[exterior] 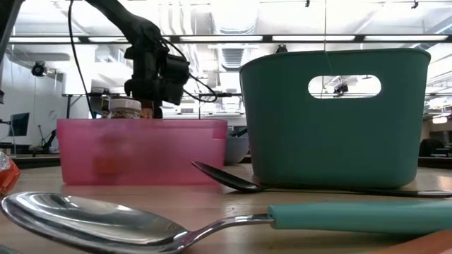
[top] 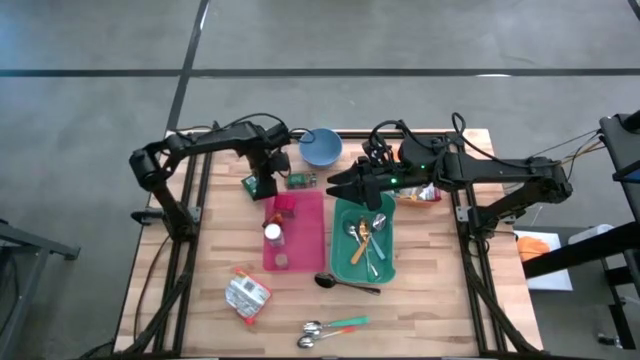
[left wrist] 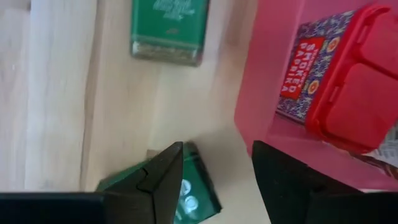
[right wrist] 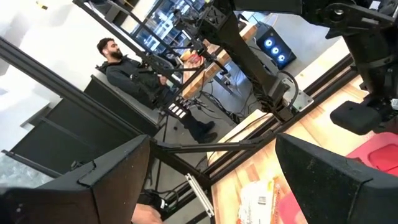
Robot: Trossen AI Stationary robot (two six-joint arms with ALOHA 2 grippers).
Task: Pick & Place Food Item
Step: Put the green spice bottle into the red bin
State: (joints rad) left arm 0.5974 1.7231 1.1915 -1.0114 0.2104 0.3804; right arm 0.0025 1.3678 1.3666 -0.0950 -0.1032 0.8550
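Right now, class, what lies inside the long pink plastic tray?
Inside the long pink plastic tray: a red-lidded smoked paprika tin, a white-capped jar, and a small brown item. The left gripper hides the tray's far corner.

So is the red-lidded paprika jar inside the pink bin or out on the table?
Inside. The paprika jar stands upright in the pink bin, within the bin's wall in the left wrist view.

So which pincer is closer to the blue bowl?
It's close, but probably the right pincer. It hovers just below and right of the bowl, over the green bin's top edge. The left pincer is a bit farther, down-left by the pink tray.
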